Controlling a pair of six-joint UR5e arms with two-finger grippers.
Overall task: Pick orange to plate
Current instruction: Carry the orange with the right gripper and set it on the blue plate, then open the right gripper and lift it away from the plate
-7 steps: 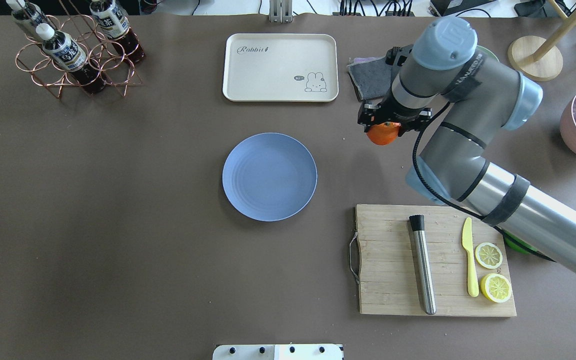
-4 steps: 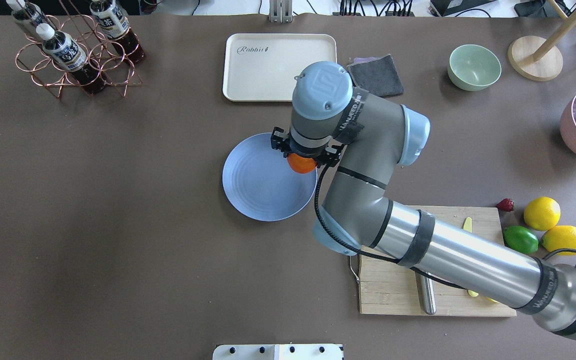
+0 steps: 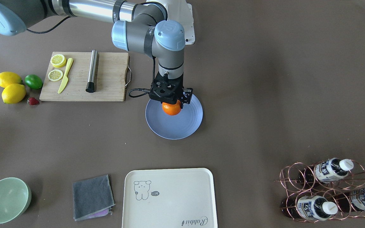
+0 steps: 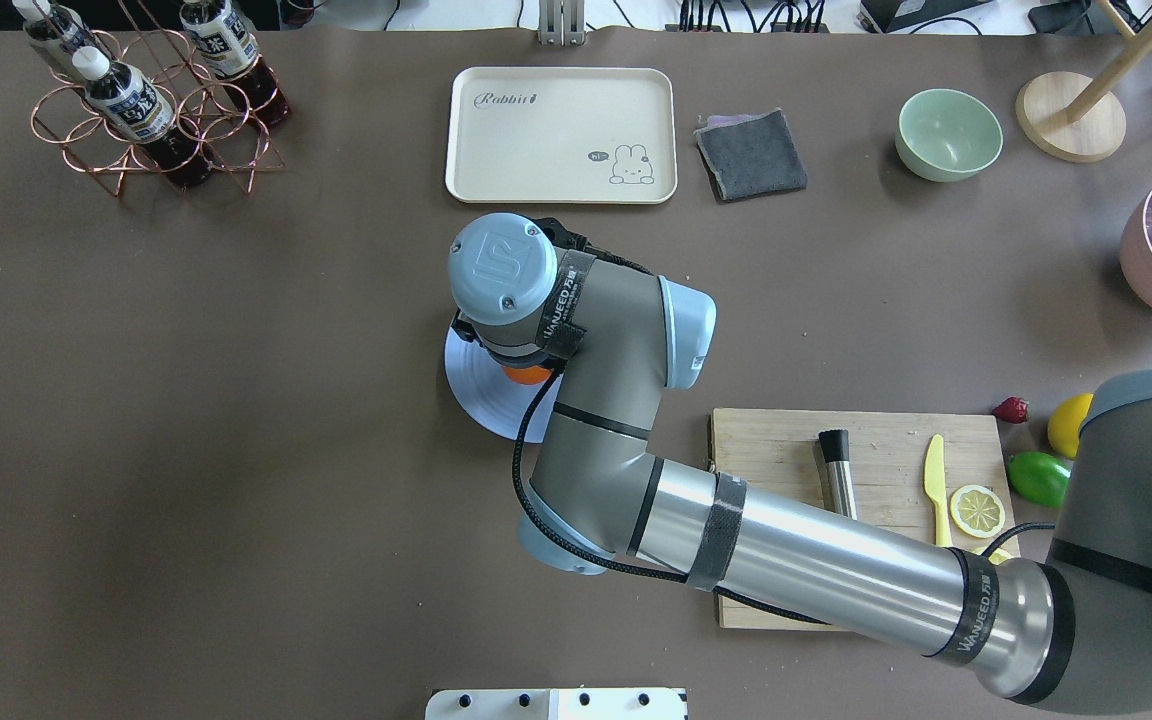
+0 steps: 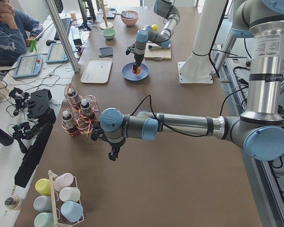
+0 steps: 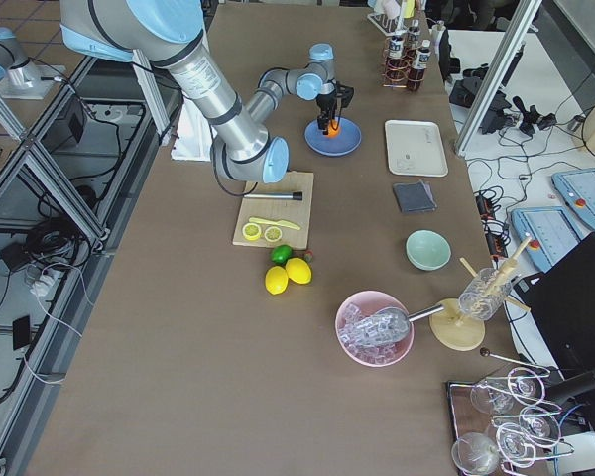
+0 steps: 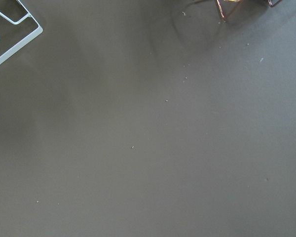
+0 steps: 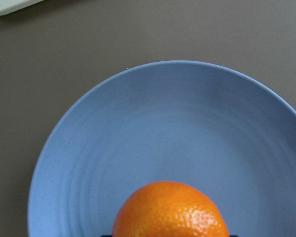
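Front-facing view, read from its left edge to its right.

1. Far left, near edge: mint-green bowl [image 3: 5,199], upright.
2. Far left, robot's side: two lemons [image 3: 9,79] touching, a lime [image 3: 33,81] just beside them, a strawberry [image 3: 33,101] near the board's corner.
3. Wooden cutting board [image 3: 112,79] carrying two lemon slices [image 3: 58,60], a yellow knife [image 3: 65,76] and a steel rod with a black tip [image 3: 92,71], all lying flat.
4. Grey cloth [image 3: 92,196], folded, between bowl and tray.
5. Centre: the right gripper [image 3: 172,104] points straight down, its fingers clamped on the orange [image 3: 171,110]. The orange hangs over the robot-side half of the blue plate [image 3: 176,128]. The right wrist view confirms the fruit inside the plate's rim. I cannot tell whether it touches the plate.
6. Cream rabbit-print tray [image 3: 176,202], near edge, well apart from the plate.
7. Far right: copper wire rack [image 3: 296,177] holding bottles [image 3: 328,169].

The left gripper [image 5: 112,153] appears only in the exterior left view, poised over bare table [image 3: 265,95] beside the rack. I cannot tell whether its fingers are parted or closed.
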